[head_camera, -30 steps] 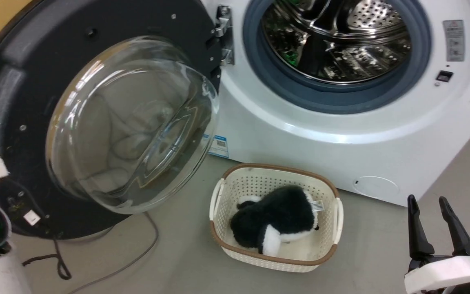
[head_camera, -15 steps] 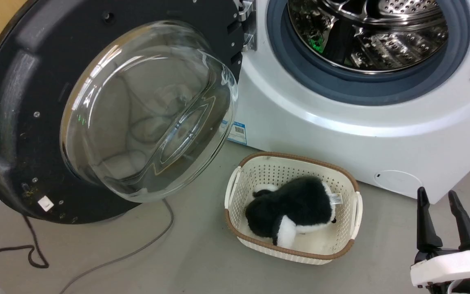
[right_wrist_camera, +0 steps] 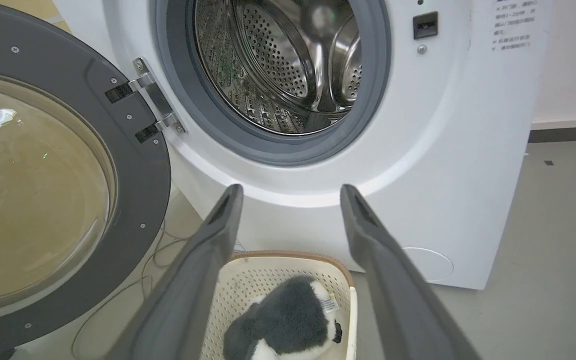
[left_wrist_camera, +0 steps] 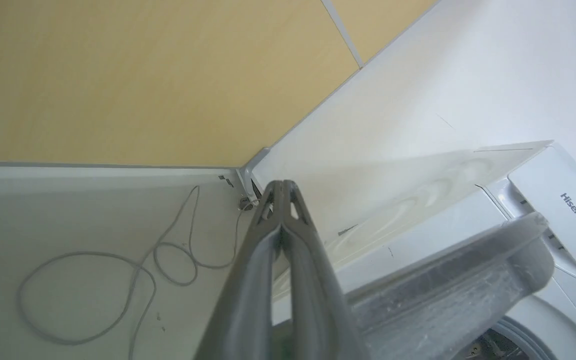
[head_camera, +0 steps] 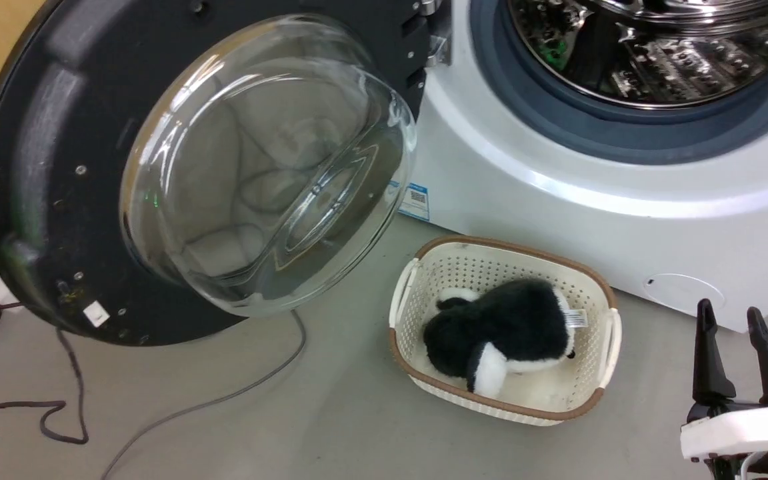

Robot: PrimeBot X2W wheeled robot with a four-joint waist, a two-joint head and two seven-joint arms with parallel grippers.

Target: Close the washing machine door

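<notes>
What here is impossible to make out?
Head view: the drum is cut off by the top edge.
Right wrist view: print on the label is too small to read.
Right wrist view: the soft toy is cut off by the bottom edge.

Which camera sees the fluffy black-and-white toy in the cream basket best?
The head view: the whole fluffy black-and-white toy lies unhidden in the cream plastic basket. The right wrist view cuts off its bottom; the left wrist view faces the yellow wall.
</notes>
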